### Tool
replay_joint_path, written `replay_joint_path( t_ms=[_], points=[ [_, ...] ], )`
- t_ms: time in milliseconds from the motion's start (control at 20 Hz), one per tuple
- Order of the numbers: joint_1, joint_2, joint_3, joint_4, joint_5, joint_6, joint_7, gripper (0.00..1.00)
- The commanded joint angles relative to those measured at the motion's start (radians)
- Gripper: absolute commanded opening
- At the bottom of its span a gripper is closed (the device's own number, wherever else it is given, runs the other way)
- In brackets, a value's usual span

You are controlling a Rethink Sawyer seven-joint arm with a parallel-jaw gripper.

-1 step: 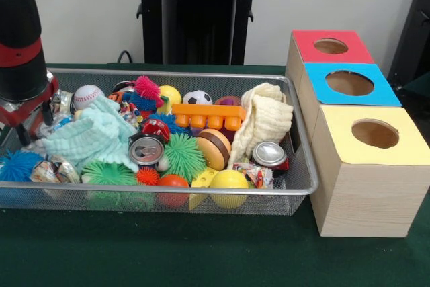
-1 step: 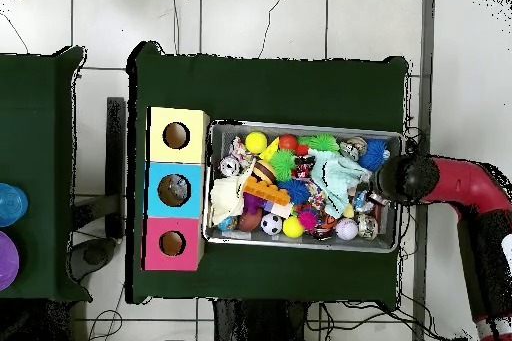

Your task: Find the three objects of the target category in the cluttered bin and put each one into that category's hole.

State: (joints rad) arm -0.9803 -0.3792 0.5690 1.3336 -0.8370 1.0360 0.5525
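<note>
- Jaws: cannot tell how they are standing; gripper (image 1: 27, 115) is hanging over the bin's left end in the front view, its tip hidden among the clutter, red-and-black arm (image 2: 470, 185) reaching in from the side in the overhead view.
- Wire mesh bin (image 1: 306, 186) is sitting on the green table (image 1: 201, 253), packed with toys, cans and cloths.
- Near row, left to right: blue spiky ball (image 1: 17, 165), green spiky ball (image 1: 107, 174), small orange spiky ball (image 1: 148, 177), red-orange ball (image 1: 174, 183), yellow ball (image 1: 229, 181).
- Middle: mint cloth (image 1: 91, 136) lying left, soda can (image 1: 146, 150) showing its top, green spiky ball (image 1: 183, 156), wooden yo-yo-like disc (image 1: 213, 148), second can (image 1: 270, 155) lying right.
- Cream cloth (image 1: 265, 119) is draping over the right end of the bin.
- Far row: baseball (image 1: 87, 96), pink spiky ball (image 1: 146, 87), soccer ball (image 1: 197, 98), orange block toy (image 1: 208, 113).
- Right of the bin, three wooden boxes are standing in a line touching each other, each with a round hole: yellow-topped box (image 1: 373, 166) nearest, blue-topped box (image 1: 349, 84) behind it, red-topped box (image 1: 330, 46) farthest.
</note>
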Motion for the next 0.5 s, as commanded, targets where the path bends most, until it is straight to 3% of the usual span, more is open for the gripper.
replay_joint_path(
  t_ms=[50, 500],
  points=[
    [0.009, 0.093, -0.010, 0.065, 0.067, 0.053, -0.051, 1.00],
    [0.006, 0.107, -0.031, 0.079, 0.108, 0.044, -0.033, 1.00]
  ],
)
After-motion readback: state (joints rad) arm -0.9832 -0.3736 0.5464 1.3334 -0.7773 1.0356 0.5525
